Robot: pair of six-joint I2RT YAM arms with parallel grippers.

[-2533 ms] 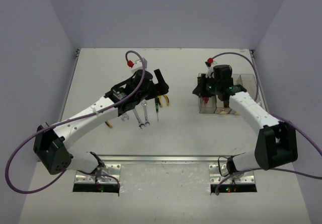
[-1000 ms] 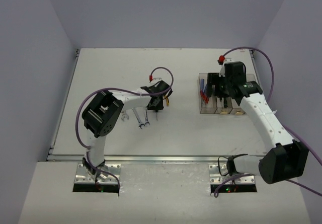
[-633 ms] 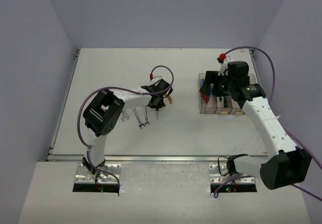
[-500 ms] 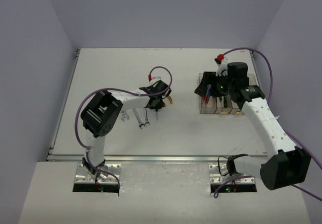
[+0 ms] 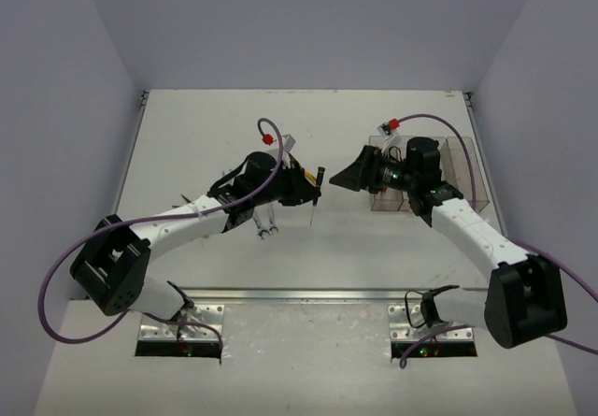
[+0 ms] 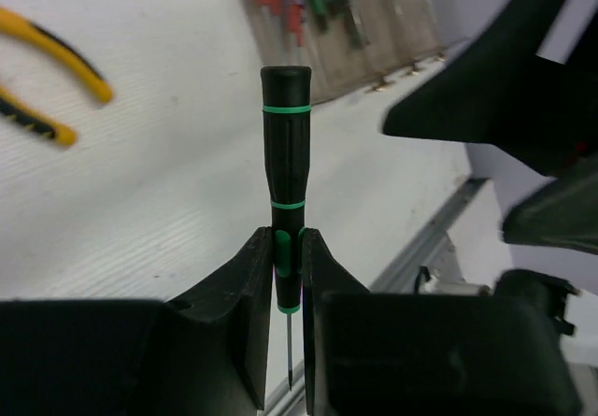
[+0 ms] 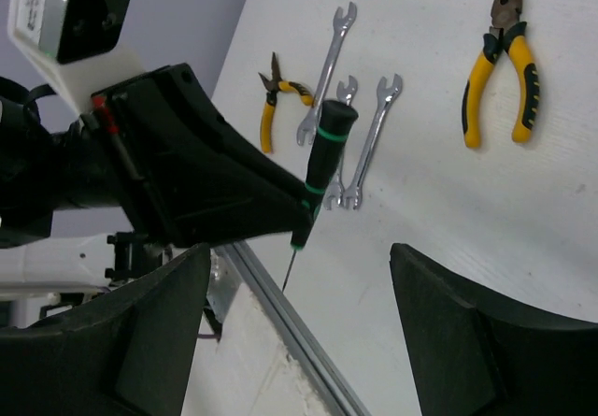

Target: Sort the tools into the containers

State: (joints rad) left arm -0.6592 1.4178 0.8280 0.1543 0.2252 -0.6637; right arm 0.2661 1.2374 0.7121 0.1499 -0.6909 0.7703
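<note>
From above, the left arm stretches low from its base at the near left edge of the table (image 5: 187, 136) toward the middle, wrist raised. The left end effector (image 5: 308, 192) is closed on a green-and-black screwdriver (image 5: 318, 178), which hangs above the table, handle up and thin tip down. The right arm rises from its base, bends over the containers (image 5: 460, 159) at the far right and turns left, so the right end effector (image 5: 350, 178) points at the screwdriver, near it but apart. Silver wrenches (image 5: 266, 226) lie partly hidden under the left arm.

In the left wrist view, both fingers are pressed tight against the screwdriver's lower handle, with the shaft showing below them. Yellow-handled pliers (image 6: 47, 89) lie on the table, cut off at the left edge. The containers are a blur at the top, with red, blue and green tools inside. Dark parts of the right end effector fill the right side.

In the right wrist view, its own fingers (image 7: 159, 341) stand wide apart with nothing between them. Beyond them the left end effector grips the screwdriver, with three wrenches and two pairs of pliers on the table behind it.
</note>
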